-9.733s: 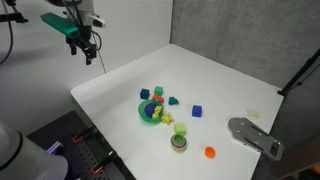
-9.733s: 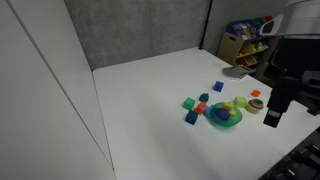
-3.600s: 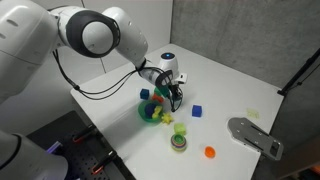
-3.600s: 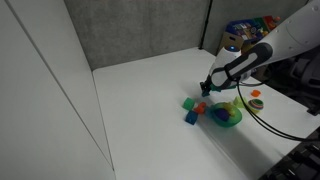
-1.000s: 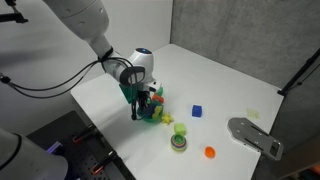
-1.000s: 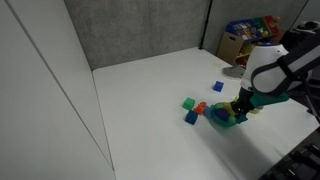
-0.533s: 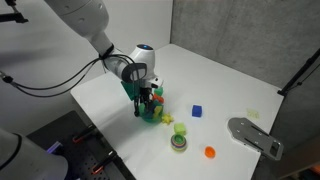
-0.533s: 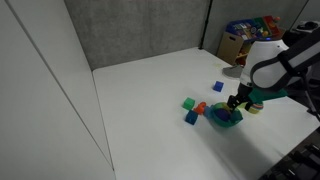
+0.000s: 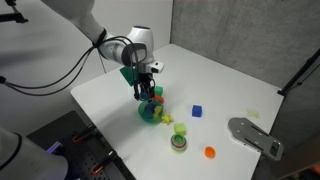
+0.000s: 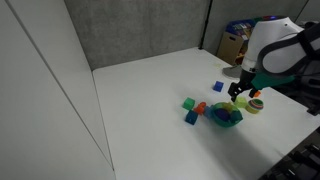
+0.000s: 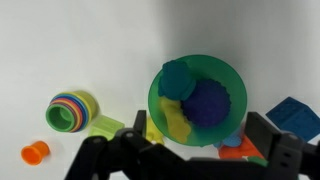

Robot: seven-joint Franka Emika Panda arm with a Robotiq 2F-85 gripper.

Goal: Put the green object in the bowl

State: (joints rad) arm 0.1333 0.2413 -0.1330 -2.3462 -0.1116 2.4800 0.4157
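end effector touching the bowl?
Apart. In an exterior view the end effector hangs above the bowl with a gap between them; the wrist view shows the jaws open and empty.

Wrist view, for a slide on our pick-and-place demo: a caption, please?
Open tool above the green bowl, which holds the teal-green object, a blue piece and a yellow piece.

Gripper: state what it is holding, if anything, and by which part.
Nothing is held. In the wrist view the gripper hangs open above the bowl, its fingers apart and empty; the green object lies in the bowl.
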